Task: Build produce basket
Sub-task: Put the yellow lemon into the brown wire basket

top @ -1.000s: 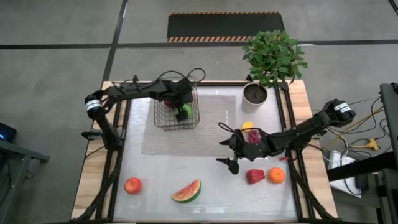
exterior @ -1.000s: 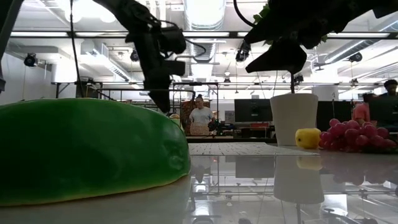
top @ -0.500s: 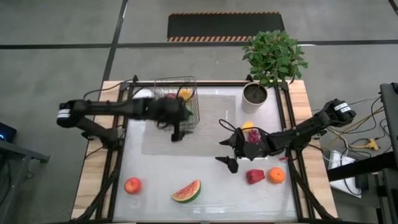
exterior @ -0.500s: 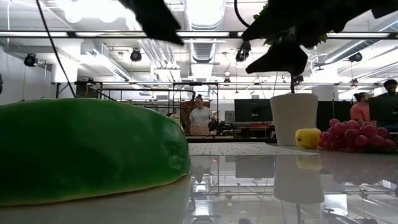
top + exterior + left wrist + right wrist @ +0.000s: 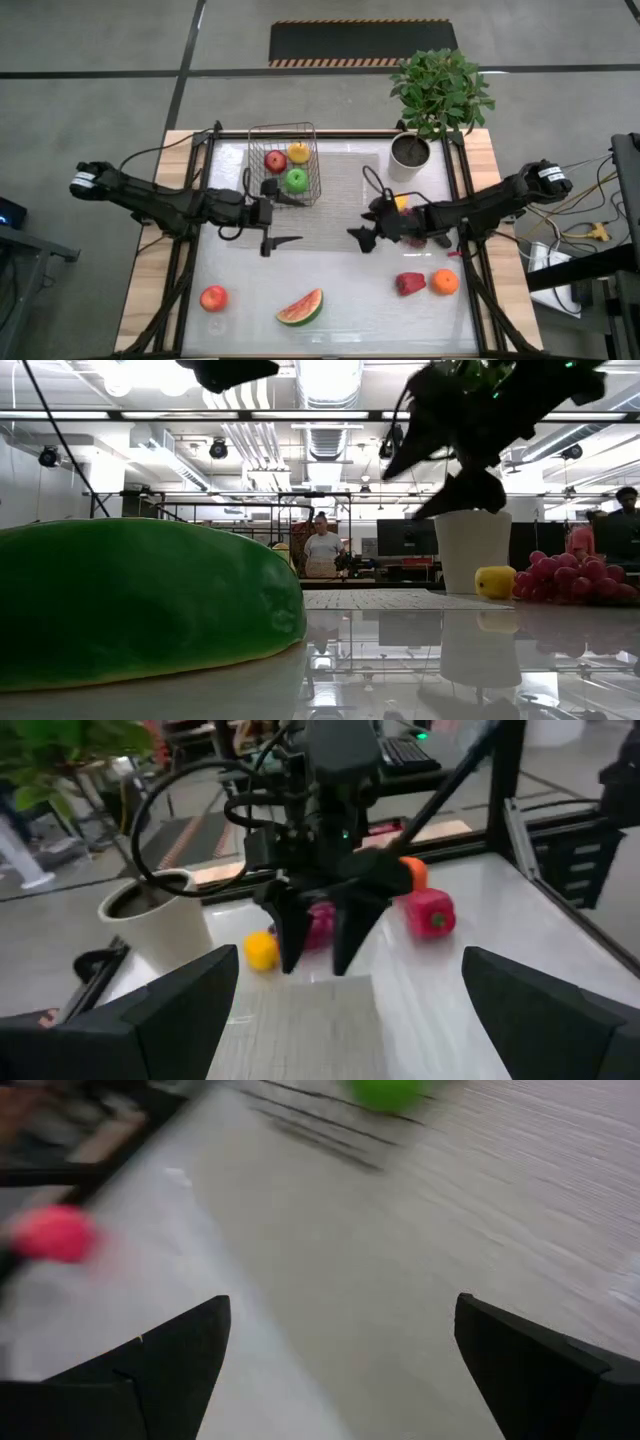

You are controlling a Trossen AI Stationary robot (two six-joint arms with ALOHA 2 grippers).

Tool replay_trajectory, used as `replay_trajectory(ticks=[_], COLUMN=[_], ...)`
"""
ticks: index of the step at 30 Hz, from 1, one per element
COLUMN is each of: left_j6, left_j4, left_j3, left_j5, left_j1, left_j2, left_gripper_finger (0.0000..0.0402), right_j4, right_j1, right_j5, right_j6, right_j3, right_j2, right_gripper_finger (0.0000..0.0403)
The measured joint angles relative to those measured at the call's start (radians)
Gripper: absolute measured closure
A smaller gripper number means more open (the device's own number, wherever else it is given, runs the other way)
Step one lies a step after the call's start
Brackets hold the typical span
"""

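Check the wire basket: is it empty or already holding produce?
Holding produce. In the high view the basket contains a red apple, a green apple and a yellow fruit.

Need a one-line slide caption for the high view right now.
Both grippers open and empty over the table: left gripper beside the basket holding three fruits, right gripper near the grapes, six pieces still outside.

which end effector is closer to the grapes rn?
Right. The right end effector sits open just left of the grapes in the high view; the left end effector, also open, is much farther off, below the basket.
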Motion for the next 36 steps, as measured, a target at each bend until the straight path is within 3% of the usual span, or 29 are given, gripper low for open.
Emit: replay_trajectory(ticks=[11, 14, 18, 21, 28, 36], left_j6=[0.058, 0.061, 0.079, 0.080, 0.088, 0.101], left_j4=[0.106, 0.103, 0.098, 0.098, 0.101, 0.100], left_j3=[-0.088, -0.102, -0.119, -0.120, -0.120, -0.120], left_j5=[-0.024, -0.027, -0.060, -0.074, -0.076, -0.076], left_j1=[0.003, 0.003, 0.003, 0.003, 0.003, 0.003], left_j2=[-0.070, -0.079, -0.087, -0.090, -0.098, -0.098], left_gripper_finger=[0.0036, 0.0036, 0.0036, 0.0036, 0.0036, 0.0036], right_j4=[-0.903, -1.020, -1.041, -1.041, -1.048, -1.093], right_j1=[-0.154, -0.169, -0.197, -0.226, -0.258, -0.328], right_j5=[0.019, 0.018, -0.010, -0.050, -0.209, -0.207], right_j6=[0.168, 0.196, 0.160, 0.046, -0.573, -0.841], right_j3=[0.306, 0.345, 0.360, 0.359, 0.383, 0.402], right_j2=[0.101, 0.162, 0.229, 0.264, 0.285, 0.279], right_gripper_finger=[0.0037, 0.0037, 0.0037, 0.0037, 0.0037, 0.0037])
